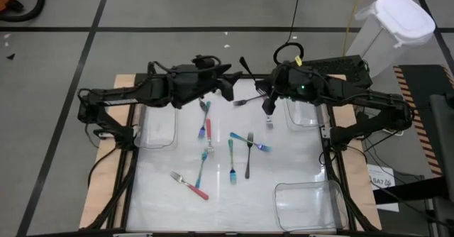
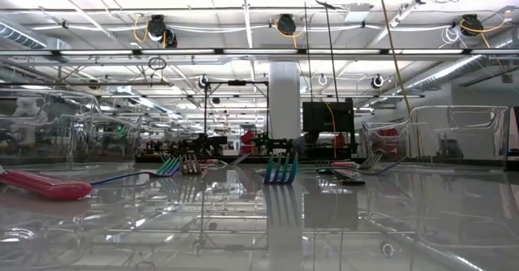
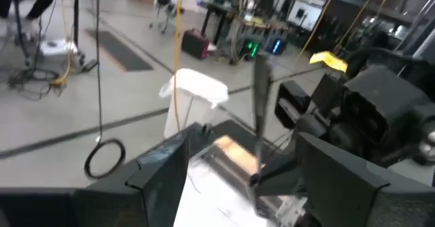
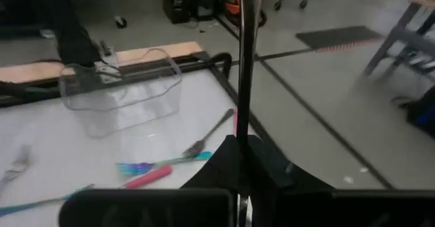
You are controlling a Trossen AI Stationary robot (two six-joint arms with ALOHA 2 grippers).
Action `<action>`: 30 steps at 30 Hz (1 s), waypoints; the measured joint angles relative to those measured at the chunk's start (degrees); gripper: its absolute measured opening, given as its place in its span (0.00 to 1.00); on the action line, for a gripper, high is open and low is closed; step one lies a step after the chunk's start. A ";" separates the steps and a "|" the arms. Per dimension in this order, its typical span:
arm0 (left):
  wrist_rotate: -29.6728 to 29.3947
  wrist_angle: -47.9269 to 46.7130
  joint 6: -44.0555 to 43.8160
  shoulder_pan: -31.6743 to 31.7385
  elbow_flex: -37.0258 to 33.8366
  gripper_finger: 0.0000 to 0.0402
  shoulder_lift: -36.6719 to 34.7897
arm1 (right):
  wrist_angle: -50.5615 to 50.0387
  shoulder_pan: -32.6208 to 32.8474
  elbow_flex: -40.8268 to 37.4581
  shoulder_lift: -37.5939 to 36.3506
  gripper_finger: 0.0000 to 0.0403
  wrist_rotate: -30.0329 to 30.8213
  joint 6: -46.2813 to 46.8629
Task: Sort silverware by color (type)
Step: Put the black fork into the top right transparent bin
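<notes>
My right gripper [image 1: 268, 108] hangs over the table's far middle, shut on a slim black fork handle [image 4: 245, 64] that stands up out of it. In the high view this handle [image 1: 247, 68] slants toward the far edge. Metal tines [image 1: 269, 125] show just below the gripper; whether they belong to the held fork, I cannot tell. My left gripper [image 1: 233, 89] is open, close to the left of the handle. In the left wrist view the handle [image 3: 259, 98] stands between its spread fingers, apart from them. Several pink, teal and black forks [image 1: 231, 159] lie flat on the table. My right gripper pinches the black fork's handle [image 4: 242, 149] between its two shut fingers [image 4: 272, 169]. The fingers come from the table's right, slanting down. The fork is lifted clear, and its long free end rises above the fingers and out of the wrist view's top.
Clear bins stand at the left [image 1: 159, 127], far right [image 1: 305, 113] and near right [image 1: 308, 201]. A dark-handled fork [image 1: 248, 100] lies between the two grippers. Loose forks [image 1: 190, 185] spread over the middle. In the low view a red handle [image 2: 40, 186] and teal tines [image 2: 280, 169] show.
</notes>
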 joint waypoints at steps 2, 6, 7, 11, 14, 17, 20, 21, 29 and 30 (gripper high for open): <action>0.02 3.70 2.04 0.00 -0.08 0.68 0.72 | 0.09 -0.41 0.00 0.06 0.02 0.03 -0.87; 0.15 9.24 4.03 0.11 -0.04 0.68 2.58 | 0.55 -0.97 0.00 0.04 0.02 0.09 -1.20; 0.17 11.15 4.12 0.24 -0.01 0.68 3.58 | 0.87 -1.03 0.00 0.04 0.02 0.16 -1.19; 0.39 13.85 4.12 0.63 -0.04 0.68 5.60 | 2.88 -1.23 -0.02 0.04 0.02 1.38 -2.69; 0.40 15.65 4.34 0.68 -0.04 0.67 6.33 | 3.67 -1.35 -0.02 0.04 0.02 1.73 -3.86; 0.13 18.39 4.82 0.66 0.03 0.66 7.25 | 3.64 -1.38 -0.04 0.06 0.02 2.92 -3.88; -0.29 18.64 6.90 0.91 0.00 0.59 7.49 | 3.74 -1.38 -0.04 0.06 0.02 3.09 -3.93; -0.31 18.95 7.07 1.20 0.00 0.57 7.46 | 3.77 -1.38 -0.04 0.07 0.02 3.09 -3.93; -0.25 19.02 6.75 4.67 0.00 0.38 7.36 | 4.00 -1.38 -0.13 1.49 0.02 3.11 -3.93; 0.50 19.04 6.69 4.96 0.00 0.35 7.36 | 3.89 -1.38 -0.13 1.75 0.02 3.20 -3.93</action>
